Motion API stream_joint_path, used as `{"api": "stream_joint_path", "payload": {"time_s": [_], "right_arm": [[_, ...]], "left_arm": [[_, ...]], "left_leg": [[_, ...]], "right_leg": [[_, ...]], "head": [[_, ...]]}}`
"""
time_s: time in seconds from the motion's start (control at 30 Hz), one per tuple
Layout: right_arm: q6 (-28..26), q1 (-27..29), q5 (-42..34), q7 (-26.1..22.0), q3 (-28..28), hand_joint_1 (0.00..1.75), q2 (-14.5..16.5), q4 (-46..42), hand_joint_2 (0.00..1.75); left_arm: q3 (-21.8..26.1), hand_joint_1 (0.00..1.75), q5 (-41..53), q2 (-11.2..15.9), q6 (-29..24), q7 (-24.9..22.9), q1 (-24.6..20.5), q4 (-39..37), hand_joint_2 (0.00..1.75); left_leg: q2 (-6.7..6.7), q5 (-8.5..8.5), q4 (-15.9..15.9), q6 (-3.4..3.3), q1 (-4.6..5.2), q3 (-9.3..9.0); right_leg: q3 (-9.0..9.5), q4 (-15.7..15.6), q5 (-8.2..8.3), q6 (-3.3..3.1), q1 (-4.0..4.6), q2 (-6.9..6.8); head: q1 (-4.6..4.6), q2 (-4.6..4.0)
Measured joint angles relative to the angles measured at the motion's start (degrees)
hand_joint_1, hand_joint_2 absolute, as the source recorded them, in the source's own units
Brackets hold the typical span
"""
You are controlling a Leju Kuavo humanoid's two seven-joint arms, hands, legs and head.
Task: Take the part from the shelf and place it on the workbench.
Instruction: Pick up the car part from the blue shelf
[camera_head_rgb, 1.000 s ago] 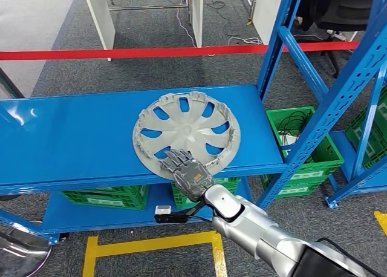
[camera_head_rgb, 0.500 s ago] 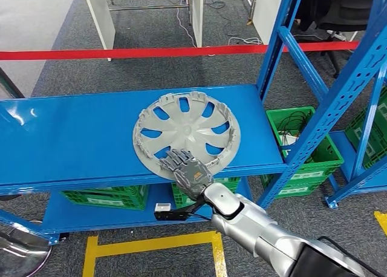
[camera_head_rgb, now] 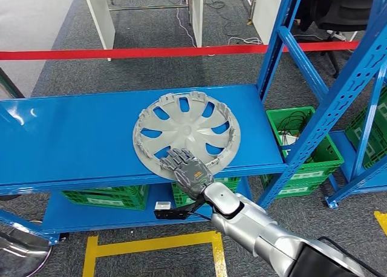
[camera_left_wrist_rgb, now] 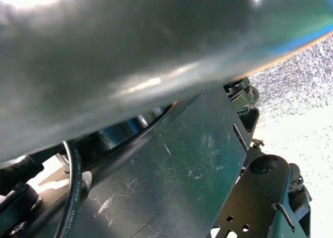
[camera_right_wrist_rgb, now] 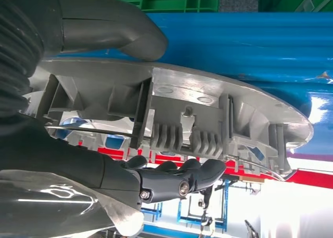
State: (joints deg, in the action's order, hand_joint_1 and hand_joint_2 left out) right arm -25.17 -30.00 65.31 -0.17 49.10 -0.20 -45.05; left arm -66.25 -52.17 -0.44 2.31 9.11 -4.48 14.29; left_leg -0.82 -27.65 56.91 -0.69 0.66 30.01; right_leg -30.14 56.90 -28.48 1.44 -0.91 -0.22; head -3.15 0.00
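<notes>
While lying flat, ribbed side up, on the blue shelf (camera_head_rgb: 68, 138), remains unlifted: grey wheel-cover part (camera_head_rgb: 186, 133), near the shelf's front edge. Positioned at the part's 6 o'clock rim: right hand (camera_head_rgb: 186, 168), fingers laid over the rim toward 11 o'clock.

Compared with one second earlier: almost no displacement, only a slight creep of the hand onto the rim. Part position unchanged. Judged as a grasp settling in, with the lift not yet begun.

From the right wrist view: thumb (camera_right_wrist_rgb: 114, 27) on the part's smooth outer side, fingers (camera_right_wrist_rgb: 177, 178) across the clip side, rim (camera_right_wrist_rgb: 188, 108) bracketed between. Narrow gap visible at the fingers; firm clamping cannot be confirmed. Finger state of the left hand: cannot be told.

Before lifting, verify closure on the rim.
</notes>
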Motion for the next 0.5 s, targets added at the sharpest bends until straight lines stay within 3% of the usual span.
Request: {"api": "stream_joint_path", "payload": {"time_s": [0.2,0.23,0.33,0.37,0.4,0.5], "right_arm": [[0.21,-0.04,-0.21,0.02,-0.02,0.04,0.02,0.04,1.75],[0.31,-0.07,-0.28,0.04,-0.03,0.17,0.05,0.05,1.75],[0.68,-0.16,-0.43,0.15,-0.06,1.33,0.20,0.07,1.75],[0.80,-0.20,-0.43,0.22,-0.07,1.64,0.24,0.07,1.75],[0.91,-0.23,-0.40,0.28,-0.07,1.73,0.27,0.07,1.75],[1.03,-0.40,-0.29,0.42,-0.07,1.75,0.32,0.07,1.75]], "left_arm": [[0.18,0.00,-0.04,0.00,0.03,0.00,0.03,0.00,0.00],[0.21,0.00,-0.05,0.00,0.04,0.00,0.04,0.00,0.00],[0.31,0.00,-0.14,0.00,0.08,0.00,0.06,0.00,0.00],[0.33,0.00,-0.16,0.00,0.09,0.01,0.07,0.00,0.00],[0.36,0.00,-0.17,-0.01,0.09,0.01,0.07,0.00,0.00],[0.38,0.00,-0.17,-0.02,0.09,0.04,0.08,0.00,0.00]], "left_leg": [[0.00,0.01,0.00,0.00,0.00,0.02],[0.00,0.01,0.00,0.00,0.00,0.02],[0.00,0.02,0.00,0.01,0.00,0.03],[0.00,0.02,0.00,0.01,0.00,0.03],[0.00,0.02,0.00,0.01,0.00,0.03],[0.00,0.02,0.00,0.01,0.00,0.03]], "right_leg": [[-0.02,0.00,0.01,0.00,0.00,0.00],[-0.02,0.00,0.01,0.00,0.00,0.00],[-0.03,0.00,0.01,0.00,0.00,0.00],[-0.03,0.00,0.02,0.00,0.00,0.00],[-0.03,0.00,0.02,0.00,0.00,0.00],[-0.04,0.00,0.02,0.00,0.00,0.00]], "head": [[0.00,0.00],[0.00,0.00],[0.00,0.00],[0.00,0.00],[0.00,0.00],[-0.01,0.00]]}}
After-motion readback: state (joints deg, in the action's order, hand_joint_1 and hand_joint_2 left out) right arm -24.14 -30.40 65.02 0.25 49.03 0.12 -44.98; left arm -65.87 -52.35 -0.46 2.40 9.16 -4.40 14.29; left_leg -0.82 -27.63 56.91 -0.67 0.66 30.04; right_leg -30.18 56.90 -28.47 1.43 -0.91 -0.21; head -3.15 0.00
